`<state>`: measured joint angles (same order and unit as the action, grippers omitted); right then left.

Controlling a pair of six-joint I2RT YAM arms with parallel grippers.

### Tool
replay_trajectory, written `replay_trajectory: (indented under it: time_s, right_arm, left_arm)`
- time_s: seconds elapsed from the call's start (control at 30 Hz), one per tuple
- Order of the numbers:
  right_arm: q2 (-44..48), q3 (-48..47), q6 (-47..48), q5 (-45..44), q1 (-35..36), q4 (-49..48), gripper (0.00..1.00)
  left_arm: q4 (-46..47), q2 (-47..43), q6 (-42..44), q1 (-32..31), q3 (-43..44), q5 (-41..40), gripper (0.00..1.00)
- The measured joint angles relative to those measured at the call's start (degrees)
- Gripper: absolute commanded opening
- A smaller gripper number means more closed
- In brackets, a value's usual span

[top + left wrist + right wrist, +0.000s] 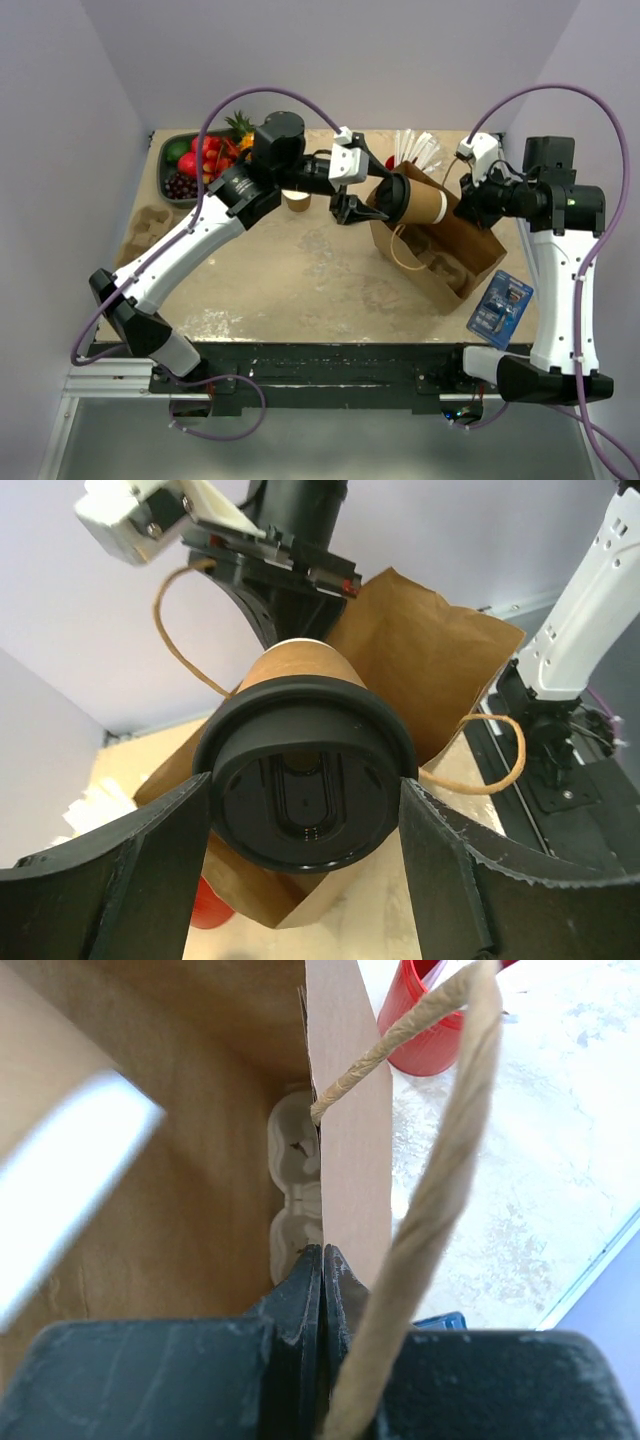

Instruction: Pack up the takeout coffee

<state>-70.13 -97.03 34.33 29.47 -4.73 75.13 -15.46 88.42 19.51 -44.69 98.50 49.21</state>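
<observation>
- Left gripper (305, 785): jaws spread to the width of the lid, one finger on each side of the black rim. It carries the takeout coffee (420, 203) by the lid end.
- Takeout coffee: tipped on its side in the air at the mouth of the brown paper bag (465, 245), base towards the bag, lid towards the left wrist. Judged: presented base-first so it can enter the opening.
- Right gripper (322, 1260): fingers fully closed on the bag's upper edge, with the paper pinched between them. Judged: this holds the mouth open and steadies the bag.
- Moulded cup carrier (290, 1185): pale, lying inside the bag, apparently the seat meant for the cup.
- Poor view: whether the base has passed the bag's edge cannot be settled; it looks to be just at it.
- Risk: with the cup sideways, everything depends on the lid's fit.
</observation>
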Motion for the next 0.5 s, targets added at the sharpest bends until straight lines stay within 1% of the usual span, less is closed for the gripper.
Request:
replay_trajectory:
  time_s: [0.17, 0.27, 0.5]
  right_arm:
    - [0.96, 0.20, 0.09, -0.74, 1.31, -0.22, 0.00]
    - [2.10, 1.05, 0.15, -2.86, 1.97, -0.61, 0.00]
    - [2.89, 1.64, -1.03, -8.70, 2.19, -3.10, 0.00]
  left_arm:
    - [-6.36, 7.91, -0.81, -1.16, 9.68, 0.02, 0.00]
    - [-9.90, 13.07, -2.29, -1.86, 15.74, -0.59, 0.00]
    - [-14.56, 19.28, -7.23, -2.73, 22.99, -3.39, 0.00]
